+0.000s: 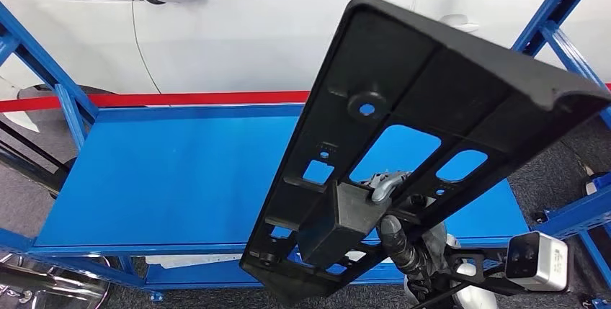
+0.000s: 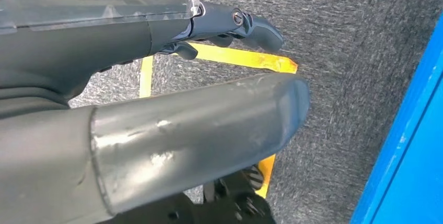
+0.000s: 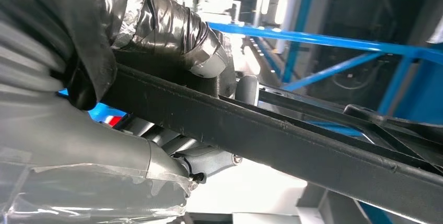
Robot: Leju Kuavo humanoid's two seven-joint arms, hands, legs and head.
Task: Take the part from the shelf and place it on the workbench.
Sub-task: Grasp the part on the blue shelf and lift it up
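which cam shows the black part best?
Head view: the whole black part with its cutouts, tilted above the blue shelf. The right wrist view gives just its edge in the right robot hand. The left wrist view looks at floor.

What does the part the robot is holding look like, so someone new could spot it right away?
Start at the blue shelf in front of the white car. Held up over its right side by the right hand is the part, a long, flat black plastic panel, tilted. It stands out by its cut-out windows, through which the blue shows.
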